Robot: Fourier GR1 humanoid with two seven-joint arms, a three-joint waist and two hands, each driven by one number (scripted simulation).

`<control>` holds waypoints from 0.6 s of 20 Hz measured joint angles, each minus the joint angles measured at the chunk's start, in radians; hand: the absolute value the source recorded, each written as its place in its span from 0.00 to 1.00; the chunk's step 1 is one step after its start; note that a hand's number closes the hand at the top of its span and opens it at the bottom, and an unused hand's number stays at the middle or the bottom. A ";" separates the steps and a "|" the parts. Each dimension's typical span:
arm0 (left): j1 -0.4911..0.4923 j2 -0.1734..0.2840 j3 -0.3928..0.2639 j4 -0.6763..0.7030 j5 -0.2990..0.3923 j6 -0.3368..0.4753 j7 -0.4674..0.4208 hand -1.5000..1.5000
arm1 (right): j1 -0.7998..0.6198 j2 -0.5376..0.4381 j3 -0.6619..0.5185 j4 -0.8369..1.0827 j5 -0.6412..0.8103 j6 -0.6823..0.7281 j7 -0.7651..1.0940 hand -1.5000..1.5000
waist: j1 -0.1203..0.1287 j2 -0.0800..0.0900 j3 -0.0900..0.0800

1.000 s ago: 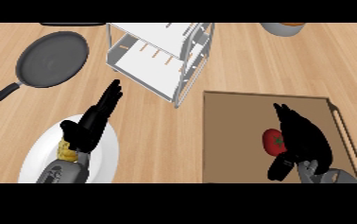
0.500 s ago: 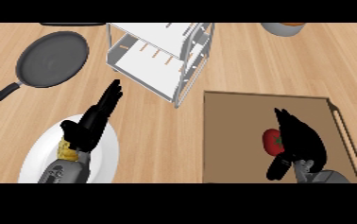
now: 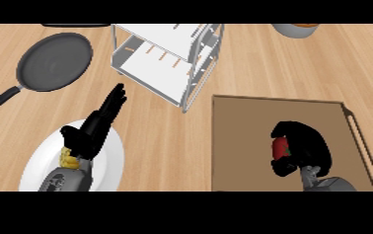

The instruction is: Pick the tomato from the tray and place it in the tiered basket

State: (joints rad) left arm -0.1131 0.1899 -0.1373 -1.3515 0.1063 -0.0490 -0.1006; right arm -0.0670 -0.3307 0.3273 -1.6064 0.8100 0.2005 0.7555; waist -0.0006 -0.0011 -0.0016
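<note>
Right hand (image 3: 304,146) fingers curl round the tomato (image 3: 280,148), seemingly gripping; left hand (image 3: 94,127) fingers straight.

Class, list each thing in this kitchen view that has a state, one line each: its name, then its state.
tomato: on the tray, right hand's fingers curled round it
tray: flat on the counter, holding the tomato
right hand: shut on the tomato
left hand: open, fingers straight, over the plate
tiered basket: upright, nothing seen inside
frying pan: upright, nothing in it
plate: flat on the counter, partly hidden by the left forearm
</note>
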 measured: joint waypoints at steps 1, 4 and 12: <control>0.001 -0.003 0.004 0.008 -0.006 -0.004 -0.010 0.50 | -0.012 0.011 -0.002 0.009 0.011 -0.006 -0.009 1.00 | 0.000 0.000 0.000; 0.011 -0.016 0.013 0.025 -0.026 -0.011 -0.039 0.50 | -0.009 0.039 -0.003 0.019 0.047 -0.023 -0.039 1.00 | 0.000 0.000 0.001; 0.000 -0.035 0.035 -0.002 -0.042 -0.017 0.010 0.50 | 0.052 0.105 0.001 -0.062 0.166 -0.038 0.077 1.00 | -0.003 -0.001 0.001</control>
State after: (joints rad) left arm -0.1127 0.1549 -0.1026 -1.3537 0.0645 -0.0661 -0.0902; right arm -0.0148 -0.2253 0.3283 -1.6680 0.9760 0.1627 0.8328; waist -0.0039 -0.0017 -0.0007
